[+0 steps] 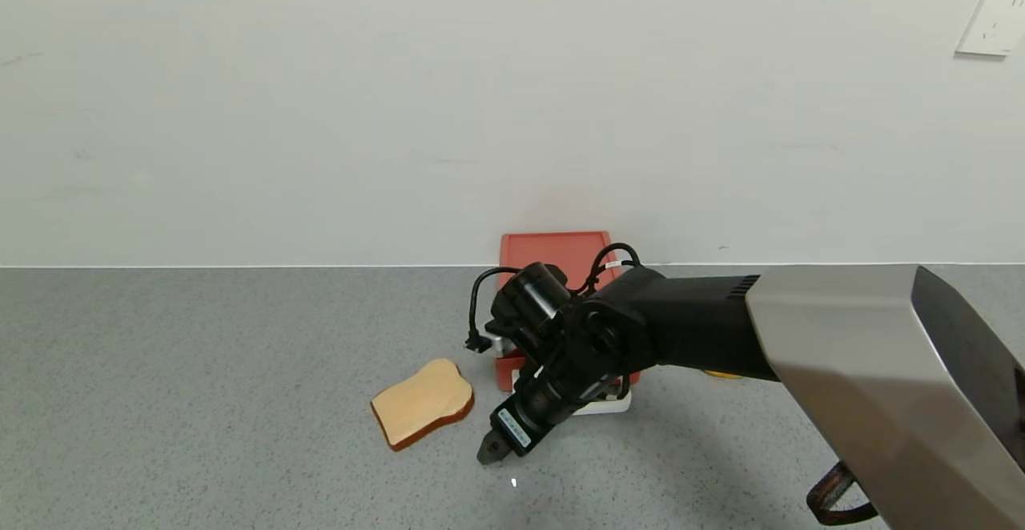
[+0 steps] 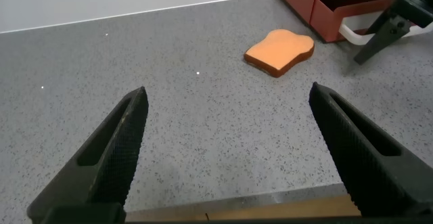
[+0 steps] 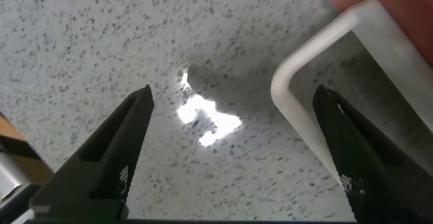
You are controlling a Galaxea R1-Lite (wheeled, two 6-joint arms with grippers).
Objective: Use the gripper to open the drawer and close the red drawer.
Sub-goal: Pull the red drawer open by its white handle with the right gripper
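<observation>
The salmon-red drawer box [image 1: 554,251] lies against the wall, its tray [image 1: 509,371] slid partly out toward me. Its white loop handle [image 1: 610,407] lies on the counter, mostly hidden under my right arm. My right gripper [image 1: 490,451] is open and points down at the counter just in front of the handle. In the right wrist view the gripper [image 3: 232,95] holds nothing, and a corner of the handle [image 3: 325,41] sits inside the gap, close to one finger. The left wrist view shows the tray [image 2: 338,13] pulled out. My left gripper [image 2: 226,95] is open and empty, far from the drawer.
A slice of bread [image 1: 422,402] lies on the grey speckled counter [image 1: 200,402] just left of the drawer; it also shows in the left wrist view [image 2: 279,50]. A white wall [image 1: 400,114] with a socket [image 1: 993,19] stands behind.
</observation>
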